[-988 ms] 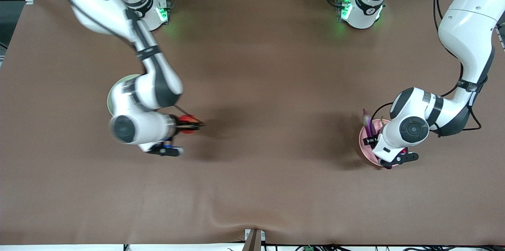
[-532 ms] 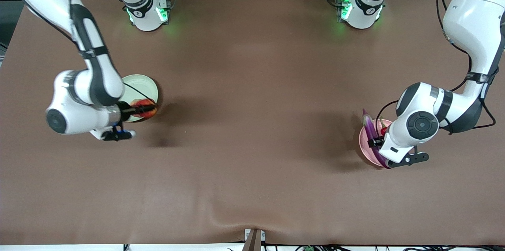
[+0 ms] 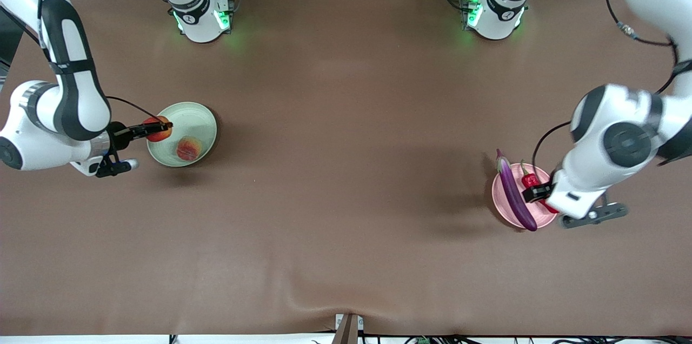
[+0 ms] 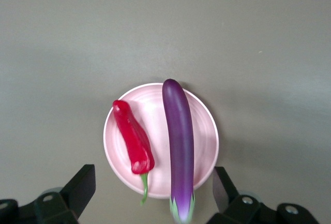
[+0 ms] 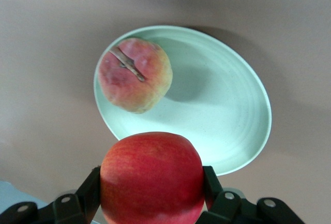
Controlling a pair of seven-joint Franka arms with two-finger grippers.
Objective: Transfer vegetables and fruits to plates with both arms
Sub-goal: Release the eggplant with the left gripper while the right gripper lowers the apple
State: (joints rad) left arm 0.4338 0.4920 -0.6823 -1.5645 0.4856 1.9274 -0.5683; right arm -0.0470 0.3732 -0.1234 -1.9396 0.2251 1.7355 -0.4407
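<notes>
Eggplant (image 3: pixel 513 191), chili (image 3: pixel 531 180) on pink plate (image 3: pixel 503 209)

Right arm has swung from mid-table toward its own end. My right gripper (image 3: pixel 162 126) now hangs over the rim of the green plate (image 3: pixel 208 122), jaws clamped on the apple (image 3: pixel 158 130), which has travelled with it. The peach (image 3: pixel 188 148) on that plate, covered by the arm a second ago, now shows.

Left arm has pulled up and away from the pink plate (image 3: pixel 500 200). Left gripper (image 3: pixel 535 192), fingers spread wide, sits over the plate's edge, uncovering the eggplant (image 3: pixel 513 192) and the chili pepper (image 3: pixel 530 179).
</notes>
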